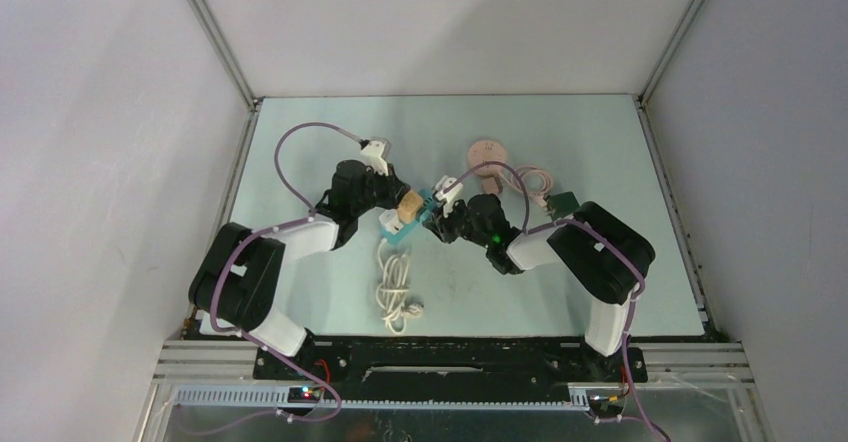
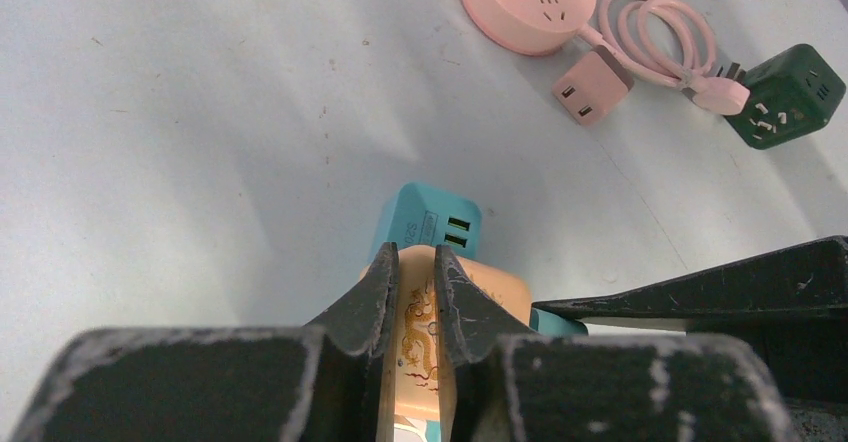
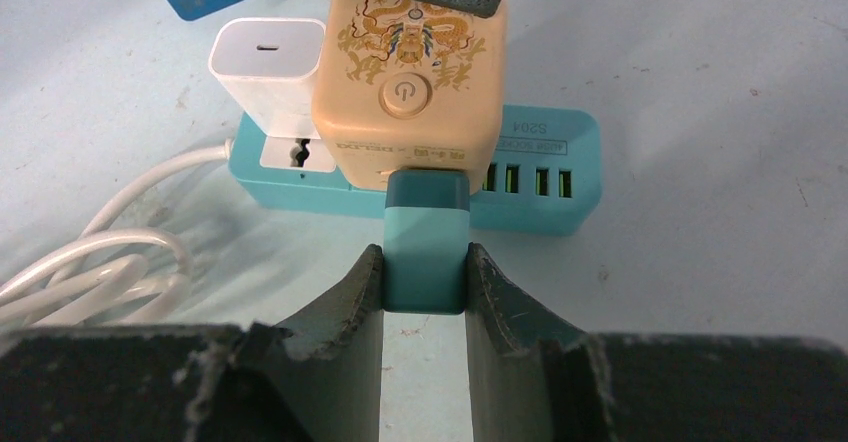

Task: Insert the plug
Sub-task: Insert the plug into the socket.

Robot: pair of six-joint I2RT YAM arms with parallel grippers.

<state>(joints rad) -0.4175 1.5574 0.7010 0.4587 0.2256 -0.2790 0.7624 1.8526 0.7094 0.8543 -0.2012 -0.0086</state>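
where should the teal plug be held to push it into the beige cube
Hold the plug by its two flat side faces, toward the rear of the body, coming from behind in line with the cube. Those faces are parallel, so the fingers sit flush, and the front end stays free to enter the cube. The right gripper grips it this way.

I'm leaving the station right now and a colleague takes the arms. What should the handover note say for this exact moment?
Left gripper: shut, pressing on the cream cube, which is at the blue power strip beside the white charger.
Right gripper: shut on the teal plug.
Done: the plug is grasped and the plug's tip meets the cube's near face.
Left: it is unclear whether the plug is fully seated; probably press it home, then release.
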